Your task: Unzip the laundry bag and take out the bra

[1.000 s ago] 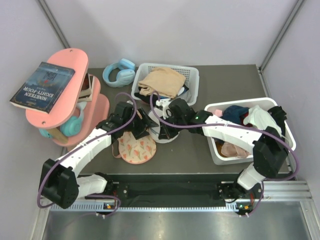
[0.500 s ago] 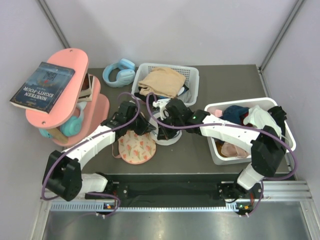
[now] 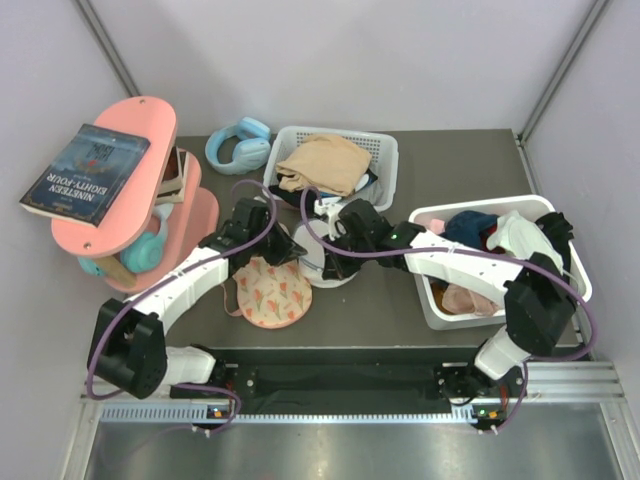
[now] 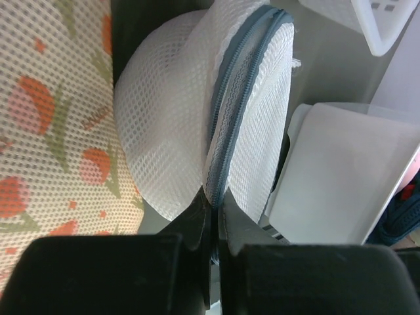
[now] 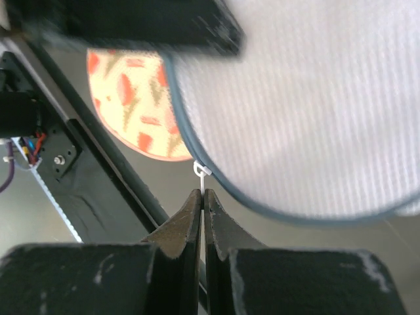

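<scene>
The white mesh laundry bag (image 3: pixel 322 262) sits mid-table between both arms, its grey zip rim (image 4: pixel 231 118) running up the middle of the left wrist view. My left gripper (image 3: pixel 291 250) (image 4: pixel 213 207) is shut on that rim at the bag's edge. My right gripper (image 3: pixel 337 262) (image 5: pixel 202 192) is shut on the small white zip pull (image 5: pixel 201 172), which hangs from the rim of the bag (image 5: pixel 315 98). A cloth item, peach with red flowers, lies flat on the table to the left of the bag.
A white slatted basket (image 3: pixel 388 165) with a tan garment stands behind the bag. A second basket (image 3: pixel 430 300) full of clothes is at the right. Blue headphones (image 3: pixel 240 145) lie at the back left. A pink shelf (image 3: pixel 150 120) carrying a book (image 3: pixel 85 172) stands far left.
My left gripper, open a second ago, has shut on the bag's zip rim. The right gripper has stayed shut on the zip pull, shifting only slightly.
</scene>
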You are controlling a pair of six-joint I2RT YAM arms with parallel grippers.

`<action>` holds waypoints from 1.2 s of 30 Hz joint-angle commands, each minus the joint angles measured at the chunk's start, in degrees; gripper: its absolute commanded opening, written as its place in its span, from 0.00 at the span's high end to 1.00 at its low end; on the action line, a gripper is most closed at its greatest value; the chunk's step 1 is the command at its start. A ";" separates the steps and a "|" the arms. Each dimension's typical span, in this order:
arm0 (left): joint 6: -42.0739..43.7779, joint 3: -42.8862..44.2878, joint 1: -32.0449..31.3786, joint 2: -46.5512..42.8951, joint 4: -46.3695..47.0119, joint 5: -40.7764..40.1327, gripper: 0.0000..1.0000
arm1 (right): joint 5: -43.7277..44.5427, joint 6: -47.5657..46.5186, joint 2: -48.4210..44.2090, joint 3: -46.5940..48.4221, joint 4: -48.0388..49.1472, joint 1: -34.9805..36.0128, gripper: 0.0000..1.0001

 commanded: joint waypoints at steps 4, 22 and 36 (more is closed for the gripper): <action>4.59 2.81 3.85 -0.21 2.13 2.47 1.00 | -0.25 1.11 -6.29 -5.47 1.87 -5.80 1.00; 24.28 24.87 3.95 15.17 -6.03 8.30 0.45 | -1.83 0.76 -7.09 -2.93 1.86 -5.28 1.00; 8.04 7.92 3.95 2.25 -2.54 5.91 0.37 | -3.77 0.67 -1.91 1.02 1.96 -2.74 1.00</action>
